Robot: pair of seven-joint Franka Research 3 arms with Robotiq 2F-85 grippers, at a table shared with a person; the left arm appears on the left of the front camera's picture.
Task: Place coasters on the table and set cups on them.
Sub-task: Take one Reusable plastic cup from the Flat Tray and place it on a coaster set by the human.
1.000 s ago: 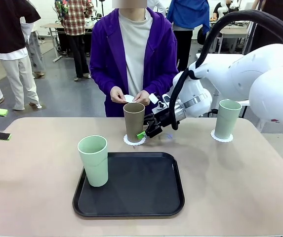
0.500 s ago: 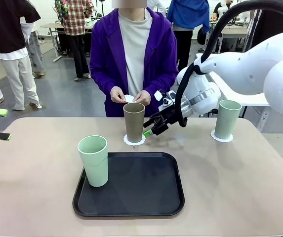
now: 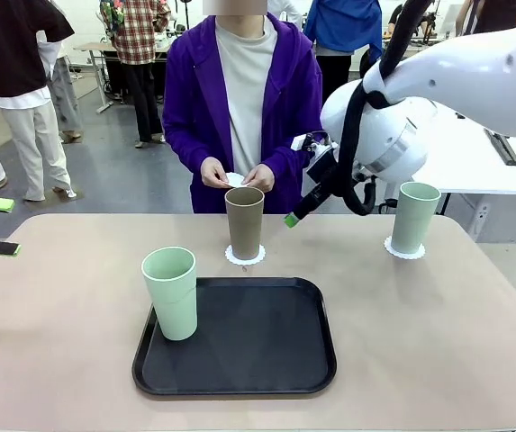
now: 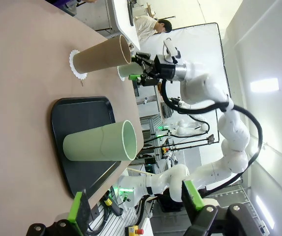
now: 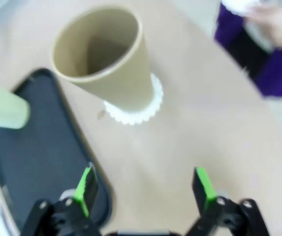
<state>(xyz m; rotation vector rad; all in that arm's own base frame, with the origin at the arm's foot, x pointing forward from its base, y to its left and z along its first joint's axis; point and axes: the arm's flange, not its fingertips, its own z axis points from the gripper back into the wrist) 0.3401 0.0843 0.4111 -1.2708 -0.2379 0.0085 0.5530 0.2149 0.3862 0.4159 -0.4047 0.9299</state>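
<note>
Status: right fingers (image 3: 291,219) spread wide, holding nothing, up off the counter (image 3: 59,315) just right of tan cup (image 3: 244,220); right wrist view looks down at that cup's mouth, both green pads clear of it; tan cup upright on a coaster (image 3: 245,257), far side, centre; mint cup (image 3: 415,216) upright on second coaster (image 3: 404,250), far right; other mint cup (image 3: 171,292) upright on black tray (image 3: 258,346), by its left rim; third coaster (image 3: 234,178) in person's hands (image 3: 214,173), behind the tan cup; left fingers (image 4: 77,214) apart, empty, well back from the tray.
</note>
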